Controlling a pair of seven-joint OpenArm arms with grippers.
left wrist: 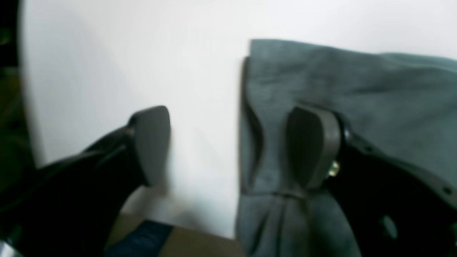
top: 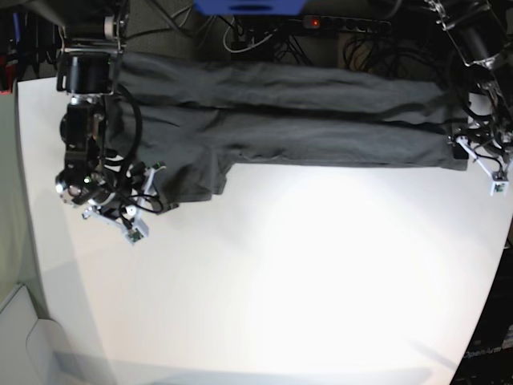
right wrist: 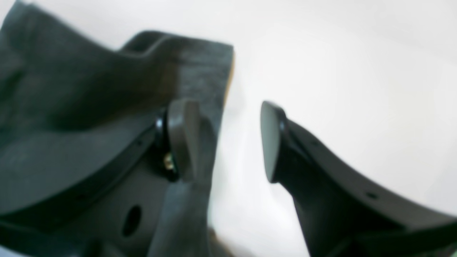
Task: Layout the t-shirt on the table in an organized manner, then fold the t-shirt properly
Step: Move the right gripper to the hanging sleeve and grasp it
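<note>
Left pincer [left wrist: 228, 146]: jaws wide apart, nothing clamped; one pad rests over the shirt [left wrist: 342, 92] edge, the other hangs above bare counter [left wrist: 125, 53]. Right pincer [right wrist: 228, 139]: also parted, not gripping; one pad against a hanging strip of cloth, the other over white surface.

Shirt, base view: stretched as a long band across the top of the frame, a sleeve lobe dropping at upper left near the right pincer [top: 120, 210]; the opposite end lies at right by the left pincer [top: 481, 156]. The top edge runs at the counter's far rim.

Risks, as I judge them: cloth so near the rim may slide off if tugged that way. A pad snagging a fold while withdrawing could drag the band crooked. Long ridges may get folded in.

Cloth: matte charcoal knit, soft, limp, stitched hem visible. Counter: smooth, glossy white, curved edge. Pads: dull grey, rounded.
</note>
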